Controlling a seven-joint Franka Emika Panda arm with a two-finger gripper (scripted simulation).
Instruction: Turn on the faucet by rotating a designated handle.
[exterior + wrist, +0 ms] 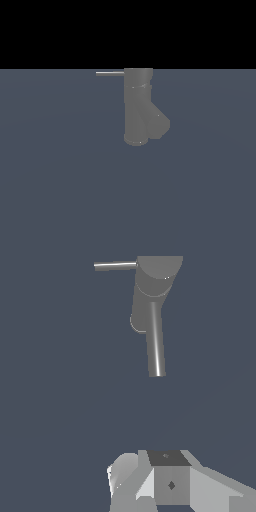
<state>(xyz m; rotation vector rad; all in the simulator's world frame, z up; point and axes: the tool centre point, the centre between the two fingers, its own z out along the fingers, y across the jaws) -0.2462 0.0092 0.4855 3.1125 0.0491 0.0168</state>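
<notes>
Hand point(167, 483) shows only in wrist view, as pale blocky housing at frame edge; fingertips not visible, so can't tell if fingers are apart or together. Nothing seen held. Exterior view shows no arm at all, so hand is outside that cam's field.

Outward from hand: bare dark blue-grey desk point(60, 200), then faucet point(137, 107), well apart from hand w/ open surface between. No contact w/ anything yet.

Faucet = matte grey upright cylinder, stubby angled spout branching toward exterior view's right, low on body. In wrist view faucet point(152, 293) is seen from above, w/ a longer bright bar running from it back toward the hand; prob the spout branch foreshortened, not sure.

Handle point(110, 73) = thin light-grey rod off the cylinder top, pointing toward exterior view's left, opp side from spout. Long axis roughly horizontal, parallel to desk. Same rod in wrist view, handle point(115, 265), sticks out sideways from cylinder top, axis running across the hand's line of approach, not along it.

Key relation, as judgement: handle lies ahead of hand and offset to one side of the body. Approach step barely begun. Next move likely needs hand to reach rod's free end and push sideways round the cylinder axis; risk = hitting the spout or body first
</notes>
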